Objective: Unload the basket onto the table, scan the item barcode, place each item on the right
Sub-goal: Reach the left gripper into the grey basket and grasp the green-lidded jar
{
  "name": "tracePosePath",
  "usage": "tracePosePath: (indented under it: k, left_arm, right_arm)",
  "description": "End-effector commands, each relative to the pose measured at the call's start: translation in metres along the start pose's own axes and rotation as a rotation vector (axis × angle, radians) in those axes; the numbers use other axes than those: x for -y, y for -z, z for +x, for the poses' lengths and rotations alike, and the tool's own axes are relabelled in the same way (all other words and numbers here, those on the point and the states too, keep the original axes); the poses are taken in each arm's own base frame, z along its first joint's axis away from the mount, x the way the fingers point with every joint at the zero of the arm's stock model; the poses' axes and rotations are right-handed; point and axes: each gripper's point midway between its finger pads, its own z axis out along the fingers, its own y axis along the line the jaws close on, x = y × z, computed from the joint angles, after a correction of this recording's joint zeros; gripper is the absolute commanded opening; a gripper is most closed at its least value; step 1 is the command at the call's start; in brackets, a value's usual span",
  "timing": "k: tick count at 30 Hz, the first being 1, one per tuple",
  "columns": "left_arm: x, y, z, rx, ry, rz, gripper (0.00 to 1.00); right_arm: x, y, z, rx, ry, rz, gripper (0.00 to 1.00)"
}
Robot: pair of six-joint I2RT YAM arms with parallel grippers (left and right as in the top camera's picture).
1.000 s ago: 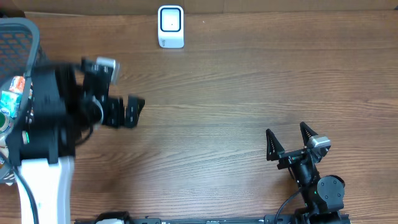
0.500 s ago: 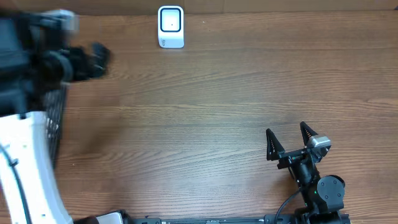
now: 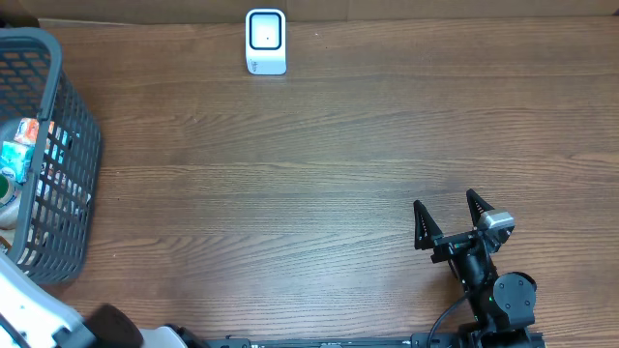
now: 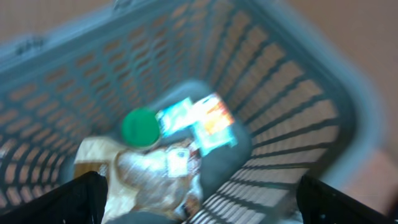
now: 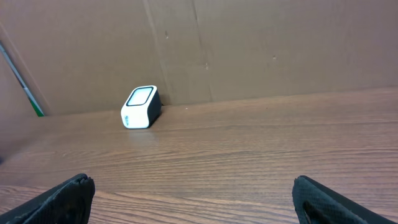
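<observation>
Overhead and wrist views, pick-up step of the scan. The left gripper (image 4: pixel 199 182) hovers above the grey basket (image 3: pixel 68 135) at the left end of the table (image 3: pixel 338 174), jaws spread wide with nothing between them; its camera looks down into the basket at a slant, and the picture is blurred. The items to be scanned lie heaped on the basket floor: a green cap (image 4: pixel 140 126), a printed packet (image 4: pixel 211 124) just beside it and a crinkled pouch (image 4: pixel 155 174) below; no barcode can be made out at this sharpness, and which item is meant cannot be told. The right gripper (image 3: pixel 450 217) rests near the table's front edge, well apart from the basket, jaws likewise apart and empty; it faces the white scanner (image 3: pixel 265 41), which stands upright at the far edge against the cardboard backing. Judgement: nothing is yet grasped, so the task is at its start; the next move calls for the left gripper to descend between the basket walls, close on one item without snagging its neighbours, lift it clear and turn its barcode toward the scanner's window.
</observation>
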Motion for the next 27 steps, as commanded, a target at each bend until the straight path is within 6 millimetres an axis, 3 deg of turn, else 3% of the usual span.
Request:
tracePosePath:
  k: [1,5,10,16,20,27]
  left_arm:
    - [-0.034,-0.042,0.015,-0.111,0.011,-0.13,1.0]
    - [-0.059,-0.083,0.043,-0.218,-0.016,-0.239,1.0]
    - [-0.078,-0.12,0.066,-0.269,-0.068,-0.268,1.0]
    - [-0.083,-0.163,0.084,-0.339,-0.14,-0.24,0.99]
    - [-0.087,-0.179,0.094,-0.371,-0.152,-0.248,1.0]
    - [-0.092,-0.192,0.086,-0.336,-0.203,-0.269,0.99]
  right_arm:
    - [0.0,0.0,0.003,0.0,-0.002,-0.004,1.0]
    - [0.0,0.0,0.003,0.0,-0.002,-0.005,1.0]
    - [0.0,0.0,0.003,0.0,-0.002,-0.005,1.0]
    - [0.0,0.0,0.003,0.0,-0.002,-0.005,1.0]
    - [0.0,0.0,0.003,0.0,-0.002,-0.005,1.0]
    - [0.0,0.0,0.003,0.0,-0.002,-0.005,1.0]
